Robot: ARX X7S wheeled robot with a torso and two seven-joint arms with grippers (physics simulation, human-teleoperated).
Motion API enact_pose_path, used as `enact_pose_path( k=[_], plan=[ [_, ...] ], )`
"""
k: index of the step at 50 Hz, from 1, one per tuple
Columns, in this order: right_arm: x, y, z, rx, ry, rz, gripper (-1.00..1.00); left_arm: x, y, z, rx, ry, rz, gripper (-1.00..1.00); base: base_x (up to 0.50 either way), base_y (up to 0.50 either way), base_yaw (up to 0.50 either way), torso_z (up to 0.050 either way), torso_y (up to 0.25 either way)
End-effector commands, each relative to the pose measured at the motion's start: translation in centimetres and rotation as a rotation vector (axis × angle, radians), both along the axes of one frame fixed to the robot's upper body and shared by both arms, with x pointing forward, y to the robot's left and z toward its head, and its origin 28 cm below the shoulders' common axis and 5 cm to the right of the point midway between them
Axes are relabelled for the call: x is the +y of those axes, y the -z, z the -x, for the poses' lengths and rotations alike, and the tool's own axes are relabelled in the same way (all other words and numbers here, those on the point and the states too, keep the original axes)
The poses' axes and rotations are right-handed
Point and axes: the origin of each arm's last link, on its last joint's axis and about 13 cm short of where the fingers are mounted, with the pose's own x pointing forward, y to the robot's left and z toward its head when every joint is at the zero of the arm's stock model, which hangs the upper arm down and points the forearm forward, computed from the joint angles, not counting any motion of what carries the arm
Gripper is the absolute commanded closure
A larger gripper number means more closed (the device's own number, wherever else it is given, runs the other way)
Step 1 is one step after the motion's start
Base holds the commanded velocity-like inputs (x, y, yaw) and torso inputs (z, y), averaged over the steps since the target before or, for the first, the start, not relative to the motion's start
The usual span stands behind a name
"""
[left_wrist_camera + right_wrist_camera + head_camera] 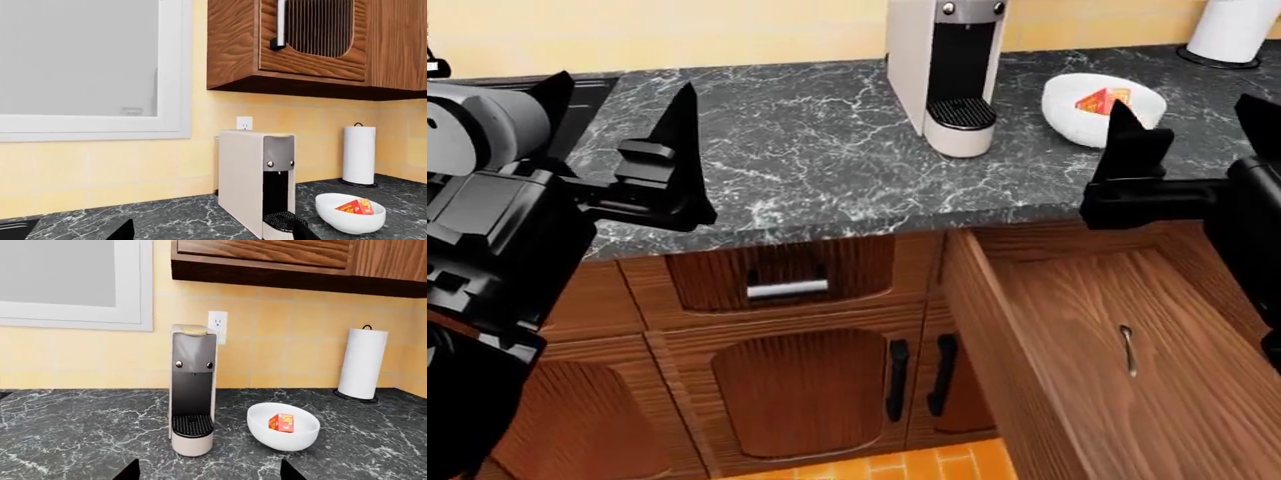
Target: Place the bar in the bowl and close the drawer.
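The red and yellow bar lies inside the white bowl on the dark marble counter, right of the coffee machine. The wrist views show the same bar in the bowl. The drawer stands pulled far out below the counter's front edge at the right. My left gripper hovers open over the counter's left part, holding nothing. My right gripper is open and empty above the drawer, just in front of the bowl.
A coffee machine stands mid-counter and a paper-towel roll at the back right. A dark sink lies at the far left. Below are a small silver-handled drawer and cabinet doors. An upper cabinet hangs overhead.
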Motion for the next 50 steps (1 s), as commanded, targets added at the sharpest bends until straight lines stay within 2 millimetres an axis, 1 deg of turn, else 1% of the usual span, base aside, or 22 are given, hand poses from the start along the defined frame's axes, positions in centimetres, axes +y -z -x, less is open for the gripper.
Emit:
enact_pose_path(
  k=[1,50],
  plan=[
    [-0.04,0.08,0.08,0.0,0.003,-0.007,-1.0,0.02,0.08,0.02,0.0,0.0,0.002,-1.0,-0.14,0.02,-0.5,0.0,0.0],
    [-0.09,0.17,0.31,-0.004,0.006,-0.028,-1.0,-0.07,-0.26,-0.01,0.0,0.006,-0.002,-1.0,-0.13,0.04,-0.5,0.0,0.0]
  ],
)
